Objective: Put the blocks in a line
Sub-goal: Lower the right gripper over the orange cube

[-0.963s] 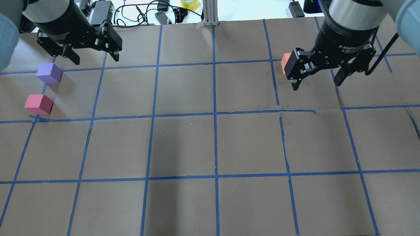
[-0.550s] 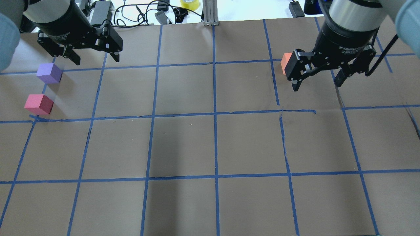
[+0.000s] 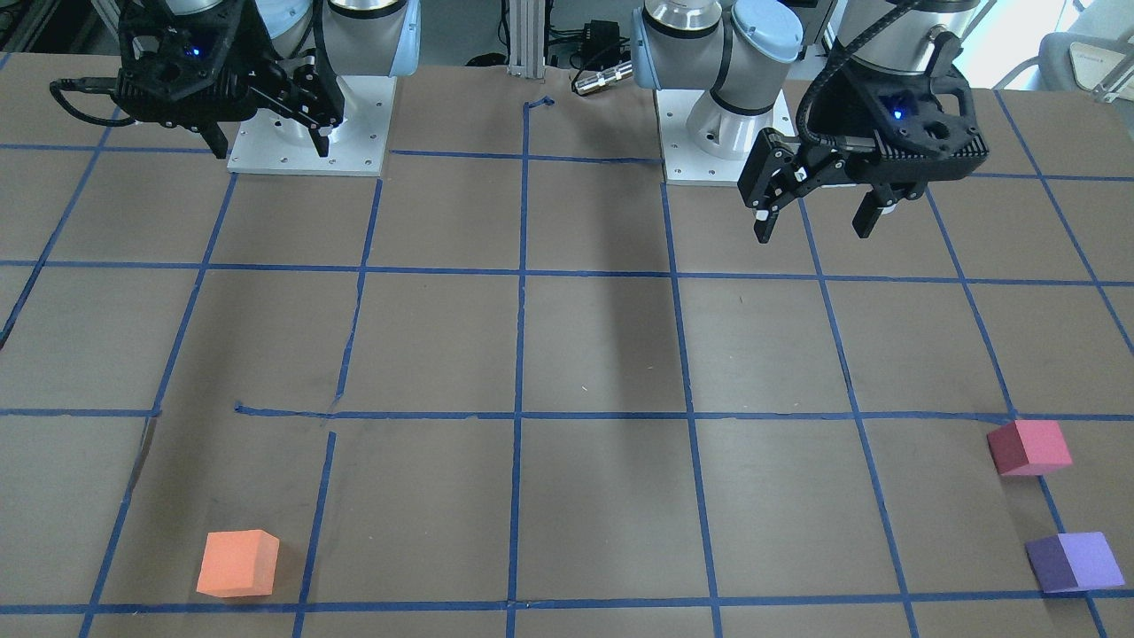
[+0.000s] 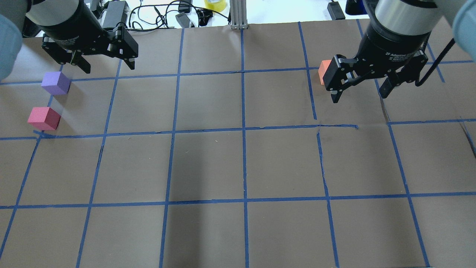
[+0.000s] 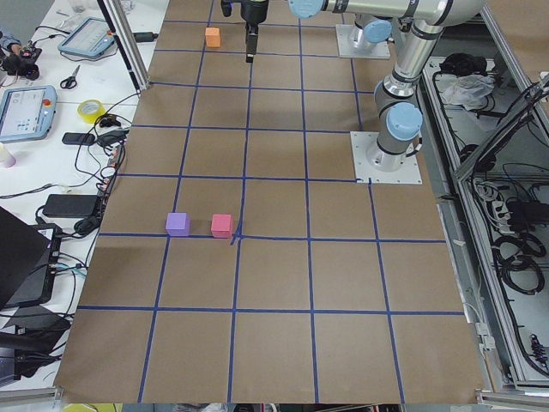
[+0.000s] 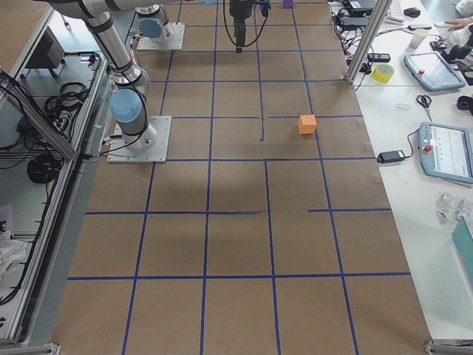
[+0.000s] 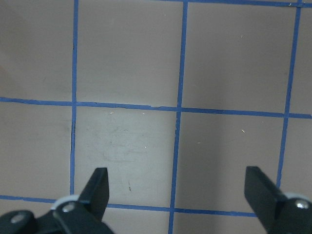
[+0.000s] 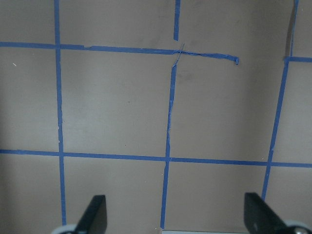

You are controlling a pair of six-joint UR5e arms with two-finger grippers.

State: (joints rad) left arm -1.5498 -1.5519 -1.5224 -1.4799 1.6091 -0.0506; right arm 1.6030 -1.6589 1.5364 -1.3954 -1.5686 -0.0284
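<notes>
The orange block point(image 3: 237, 563) sits on the brown paper on my right side. In the overhead view it point(image 4: 323, 70) is partly hidden behind my right gripper point(image 4: 360, 96). That gripper is open and empty, held high above the table. The purple block point(image 4: 55, 82) and the pinkish red block point(image 4: 44, 118) sit close together, not touching, at the table's left edge. My left gripper point(image 4: 108, 67) is open and empty, high above the table and to the right of the purple block. Both wrist views show only bare paper between open fingers point(image 7: 97, 187) point(image 8: 95, 212).
Blue tape lines point(image 4: 243, 130) form a grid on the paper. Cables and a yellow tape roll point(image 4: 215, 4) lie beyond the far edge by an aluminium post point(image 4: 238, 15). The arm bases point(image 3: 310, 124) stand at the robot's side of the table.
My right gripper has not moved. The left gripper and the three blocks have not moved.
</notes>
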